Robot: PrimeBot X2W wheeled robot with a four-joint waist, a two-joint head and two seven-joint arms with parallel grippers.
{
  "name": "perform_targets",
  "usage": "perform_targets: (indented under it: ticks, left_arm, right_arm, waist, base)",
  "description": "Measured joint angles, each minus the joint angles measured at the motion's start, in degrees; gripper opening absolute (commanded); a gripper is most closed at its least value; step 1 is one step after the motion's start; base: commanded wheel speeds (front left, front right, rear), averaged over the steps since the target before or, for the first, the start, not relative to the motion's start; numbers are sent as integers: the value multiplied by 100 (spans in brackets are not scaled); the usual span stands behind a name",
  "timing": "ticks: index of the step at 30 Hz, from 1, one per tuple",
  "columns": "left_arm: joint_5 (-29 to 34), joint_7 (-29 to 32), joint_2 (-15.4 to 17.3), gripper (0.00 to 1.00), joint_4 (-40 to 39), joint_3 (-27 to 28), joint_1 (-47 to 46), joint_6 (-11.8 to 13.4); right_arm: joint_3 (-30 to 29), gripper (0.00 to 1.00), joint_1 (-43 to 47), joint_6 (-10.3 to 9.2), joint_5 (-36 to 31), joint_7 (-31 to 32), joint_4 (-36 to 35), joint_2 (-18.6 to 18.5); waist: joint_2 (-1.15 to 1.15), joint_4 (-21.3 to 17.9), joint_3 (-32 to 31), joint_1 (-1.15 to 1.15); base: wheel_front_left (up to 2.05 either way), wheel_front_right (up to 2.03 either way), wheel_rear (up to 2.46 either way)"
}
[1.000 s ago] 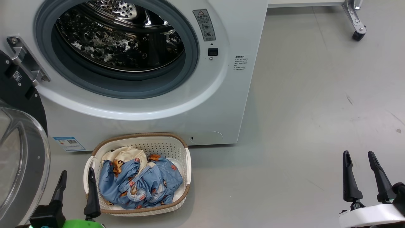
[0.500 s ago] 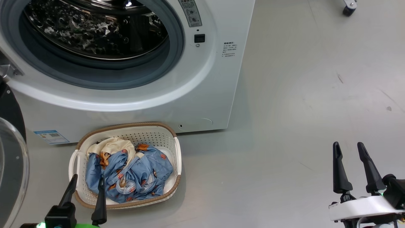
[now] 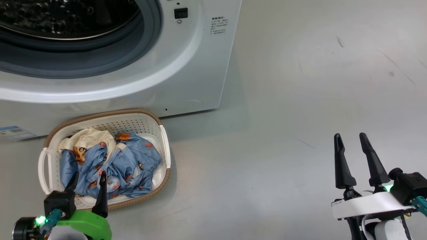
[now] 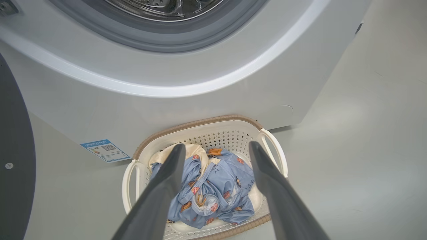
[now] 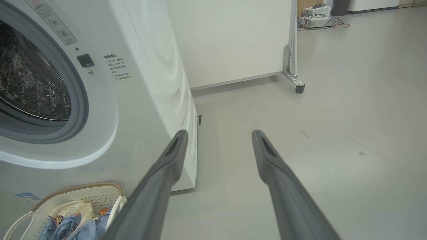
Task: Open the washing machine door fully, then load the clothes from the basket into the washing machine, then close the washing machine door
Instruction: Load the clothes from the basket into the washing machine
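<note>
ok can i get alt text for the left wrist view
The open left claw points down at the clothes, blue and cream fabric, heaped in the basket on the floor before the washing machine. The black rim of the washing machine door shows at the left edge.

Glossy grey floor (image 3: pixel 300 100), white wheeled partition (image 5: pixel 233 40)
</note>
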Motion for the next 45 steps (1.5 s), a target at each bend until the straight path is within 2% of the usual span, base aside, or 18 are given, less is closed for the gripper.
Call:
perform_targets:
  ticks: [8,16,17,25,35,41,45]
  left_arm:
    - [-361,650,102,100,303,216,-681,-24]
    - [-448,1213,285,100,592,293,-1234,-32]
    - [-450,1328,397,100,641,343,-1392,-32]
    - [-526,1734,686,100,868,600,-1915,-16]
    - [-697,1971,855,100,1346,826,-2448,79]
    - [-698,1993,926,100,1615,879,-2573,86]
    - [-677,2064,1044,100,1703,880,-2789,176]
  right_arm:
    - [261,100,-279,0,97,0,-10,16]
    - [526,100,-617,0,233,0,-59,19]
    - [546,100,-724,0,301,0,-82,19]
    - [588,100,-1133,0,414,0,-197,16]
    - [584,100,-1628,0,514,0,-202,18]
    - [587,100,-1663,0,523,0,-132,16]
    - [579,100,-1700,0,523,0,-142,16]
  waist:
    - [0,-260,619,0]
    - [0,-455,1197,1]
    - [0,-504,1363,1]
    - [0,-647,1957,1]
    - [0,-808,2690,1]
    - [0,-882,2881,1]
    - [0,-880,3009,0]
  base:
    - [0,0,0]
    - [0,0,0]
    - [0,0,0]
    - [0,0,0]
    - [0,0,0]
    - [0,0,0]
    - [0,0,0]
